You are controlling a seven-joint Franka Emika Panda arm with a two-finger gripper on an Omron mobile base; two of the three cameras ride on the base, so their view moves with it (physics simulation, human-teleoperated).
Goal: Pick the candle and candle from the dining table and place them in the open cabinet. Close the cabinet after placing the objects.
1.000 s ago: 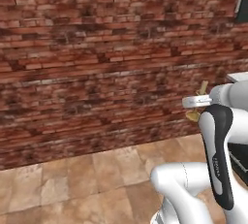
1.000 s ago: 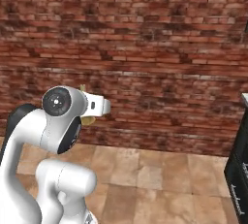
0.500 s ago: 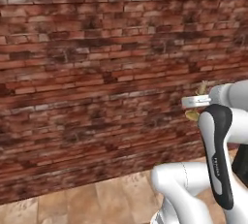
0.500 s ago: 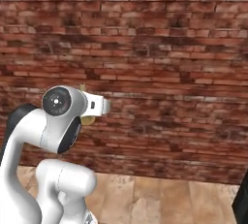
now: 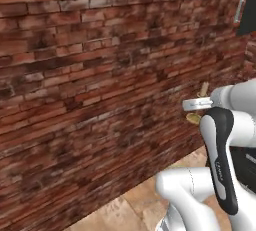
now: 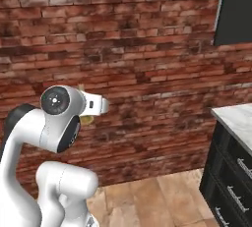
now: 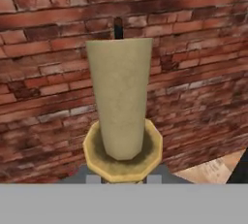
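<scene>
The pincer (image 7: 119,179) pinches the brass holder of a cream candle (image 7: 119,102), which stands upright in the hand view with its dark wick on top. In the left base view the candle (image 5: 203,91) peeks out just beyond the wrist, with the brass holder (image 5: 193,119) below it, in front of the brick wall (image 5: 100,75). A corner of the black cabinet (image 6: 235,10) hangs at the upper right, well apart from the hand; its handle (image 5: 241,0) shows in the left base view. A marble worktop (image 6: 236,118) over dark drawers (image 6: 231,177) sits at the right.

By my judgement the first candle is picked and in transit. Left to do: shelve it, fetch and shelve the second candle, then close the doors.
</scene>
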